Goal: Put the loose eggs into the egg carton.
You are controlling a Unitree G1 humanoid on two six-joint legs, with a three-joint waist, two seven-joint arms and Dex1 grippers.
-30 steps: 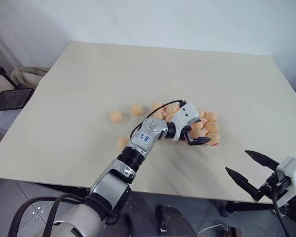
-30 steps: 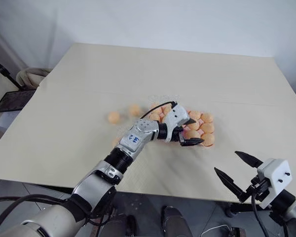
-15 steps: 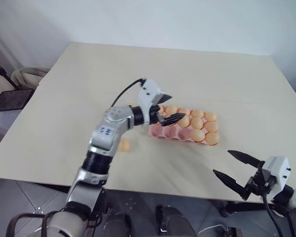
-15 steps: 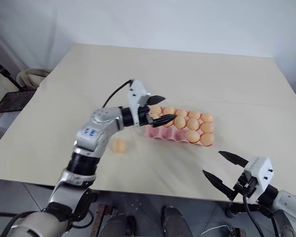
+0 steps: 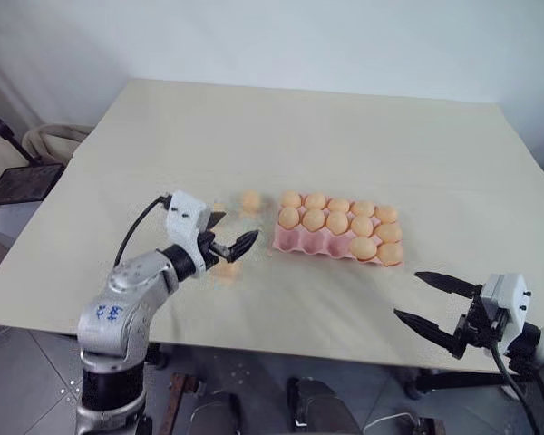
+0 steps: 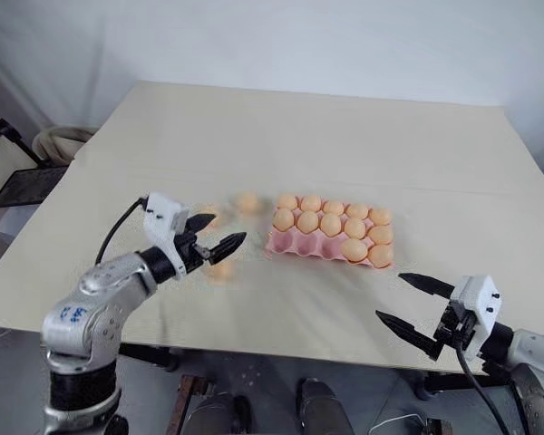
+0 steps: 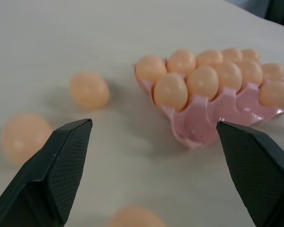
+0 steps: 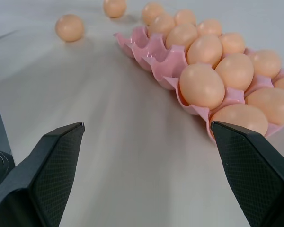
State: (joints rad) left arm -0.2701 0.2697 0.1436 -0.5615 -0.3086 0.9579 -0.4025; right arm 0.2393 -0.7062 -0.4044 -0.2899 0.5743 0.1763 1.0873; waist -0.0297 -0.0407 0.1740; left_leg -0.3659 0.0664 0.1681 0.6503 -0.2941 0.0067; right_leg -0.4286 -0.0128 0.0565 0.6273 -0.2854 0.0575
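Left wrist view: left gripper wide & empty, btwn eggs, next loose egg needs lining up, then carton.

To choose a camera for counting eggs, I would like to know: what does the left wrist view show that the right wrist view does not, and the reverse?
Left wrist view: the open left gripper. Right wrist view: the open right gripper. Both: the pink egg carton with its eggs, three loose eggs, and the table.
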